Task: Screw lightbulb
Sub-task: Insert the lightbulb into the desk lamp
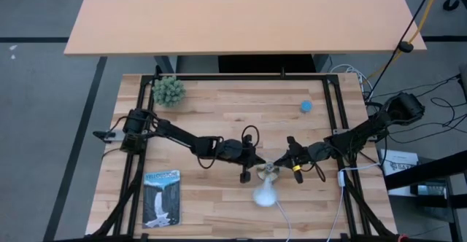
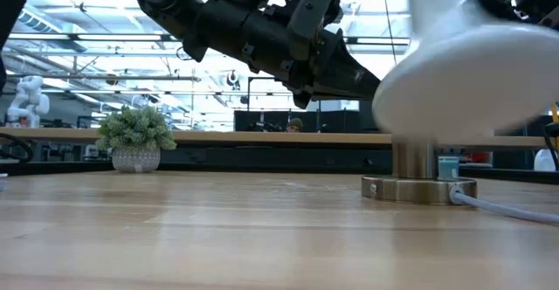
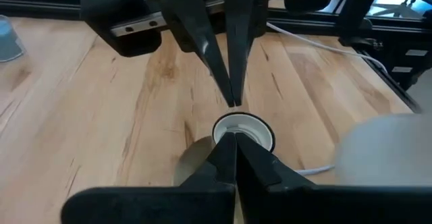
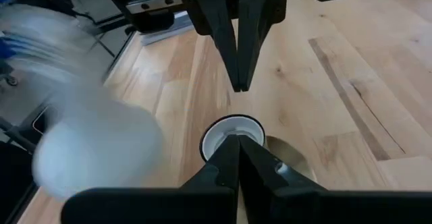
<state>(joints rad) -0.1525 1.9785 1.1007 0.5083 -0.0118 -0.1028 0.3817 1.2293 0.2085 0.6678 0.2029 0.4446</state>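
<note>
left gripper: clenched, empty, tips just beside the socket on its left. right gripper: clenched, empty, tips just beside the socket on its right; the two faced each other across it, nearly meeting over its open white mouth. bulb: one, white, blurred, not in the socket, near it on the table's front side; whether it rested on the table could not be told. cord: one, white, ran from the socket toward the front edge. other items on the table: one small plant at the back left, one blue object at the back right, one booklet at the front left, all well apart from the grippers.
</note>
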